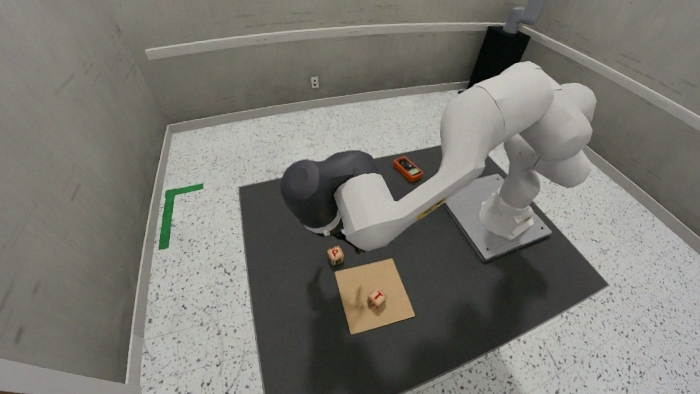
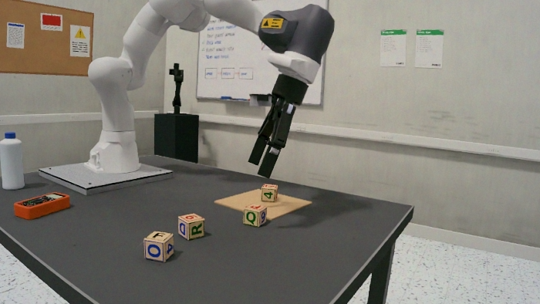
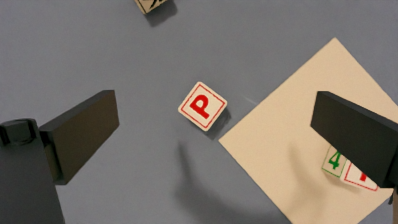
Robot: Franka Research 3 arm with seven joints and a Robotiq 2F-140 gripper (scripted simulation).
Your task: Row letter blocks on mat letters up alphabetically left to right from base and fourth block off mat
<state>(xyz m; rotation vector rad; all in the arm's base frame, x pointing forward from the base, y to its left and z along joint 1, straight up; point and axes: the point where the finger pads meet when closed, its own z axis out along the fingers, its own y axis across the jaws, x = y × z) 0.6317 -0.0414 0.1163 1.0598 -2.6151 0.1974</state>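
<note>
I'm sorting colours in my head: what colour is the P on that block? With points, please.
Red (image 1: 335,253) (image 3: 200,106), clearest in the wrist view.

T block (image 1: 377,298) (image 2: 269,193) (image 3: 357,174) on mat (image 1: 350,320) (image 2: 231,201) (image 3: 280,150); P (image 1: 335,255) (image 2: 254,216) (image 3: 202,106), F (image 2: 158,247), 9 blocks (image 2: 191,227) off.

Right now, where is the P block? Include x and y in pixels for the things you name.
The P block (image 1: 335,255) (image 2: 254,216) (image 3: 202,106) sits off the mat (image 1: 355,320) (image 2: 231,202) (image 3: 265,175), just beyond its nearest corner in the wrist view, left of the T block (image 1: 377,298) (image 2: 269,193) (image 3: 361,178).

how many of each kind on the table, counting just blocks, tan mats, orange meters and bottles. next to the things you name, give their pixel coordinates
blocks (image 1: 335,254) (image 1: 377,298) (image 2: 269,194) (image 2: 254,216) (image 2: 191,227) (image 2: 158,248) (image 3: 202,106) (image 3: 149,5) (image 3: 334,161): 4
tan mat (image 1: 390,280) (image 2: 235,201) (image 3: 280,140): 1
orange meter (image 1: 408,169) (image 2: 42,206): 1
bottle (image 2: 12,163): 1
total: 7
</note>
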